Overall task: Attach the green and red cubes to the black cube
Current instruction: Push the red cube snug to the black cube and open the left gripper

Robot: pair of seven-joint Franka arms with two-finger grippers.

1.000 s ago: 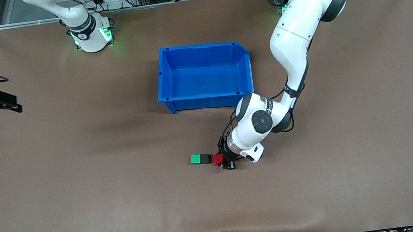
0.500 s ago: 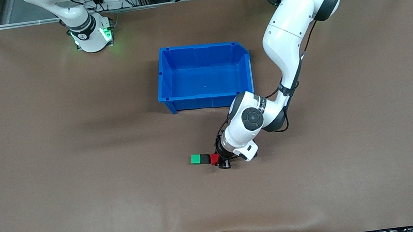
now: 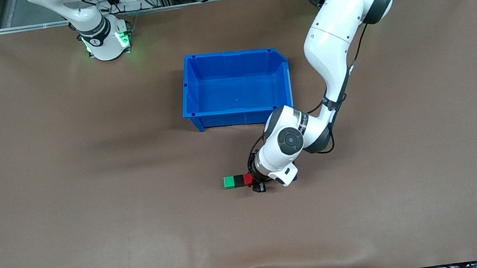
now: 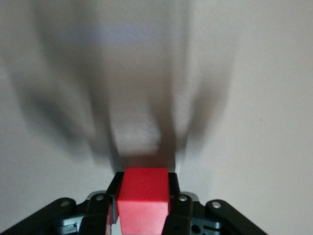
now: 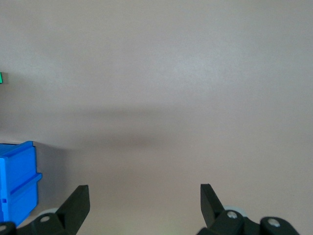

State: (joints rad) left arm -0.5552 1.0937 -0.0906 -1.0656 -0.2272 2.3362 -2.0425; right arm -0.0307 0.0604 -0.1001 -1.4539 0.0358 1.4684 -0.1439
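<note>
Left gripper (image 3: pixel 254 183) low at mid-tabletop, jaws clamped on red cube (image 3: pixel 248 179), pressed against black cube (image 3: pixel 239 181). Green cube (image 3: pixel 229 182) touching black cube's other face, all three in a row nearer the camera than bin (image 3: pixel 192 98). Right gripper (image 5: pixel 145 201) waiting at the right arm's end of the tabletop, jaws wide.

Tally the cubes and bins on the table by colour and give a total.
Green cube: 1
Black cube: 1
Red cube, held in the left gripper: 1
Blue bin: 1
Total: 4
</note>
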